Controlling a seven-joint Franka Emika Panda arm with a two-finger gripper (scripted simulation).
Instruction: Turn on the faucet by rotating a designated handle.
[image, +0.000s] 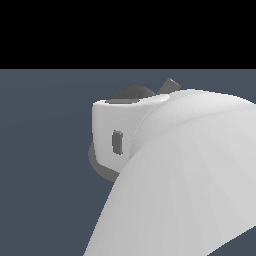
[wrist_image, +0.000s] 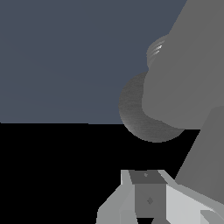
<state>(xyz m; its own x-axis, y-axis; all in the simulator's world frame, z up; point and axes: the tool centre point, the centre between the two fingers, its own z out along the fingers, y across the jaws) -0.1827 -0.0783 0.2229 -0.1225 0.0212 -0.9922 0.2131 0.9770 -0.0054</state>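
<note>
Gripper: the white glossy gripper shows in the wrist view only as a grey finger pad with pale housing on either side; the near part is cut off by the picture's lower edge, so I cannot tell whether the jaws stand wide, narrow, or closed on anything.
Gripper body: in the exterior view a white rounded block with a small dark slot in its side sits in front of the faucet; the fingers themselves are hidden there.
Arm: a large smooth white arm shell fills the exterior view's right and lower part, running up into the gripper block.
Faucet: the thick grey cylinder looms just beyond the finger pad in the wrist view, very close, with a rounded, domed part showing; contact with the gripper cannot be judged.
Faucet base: a darker round base peeks out under the gripper block in the exterior view, and a dark rounded part rises just above the block.
Handle: a thin grey rod end sticks up and out behind the gripper block, toward the exterior view's right; most of its length is hidden.
Ground: flat blue-grey floor lies all around.
</note>
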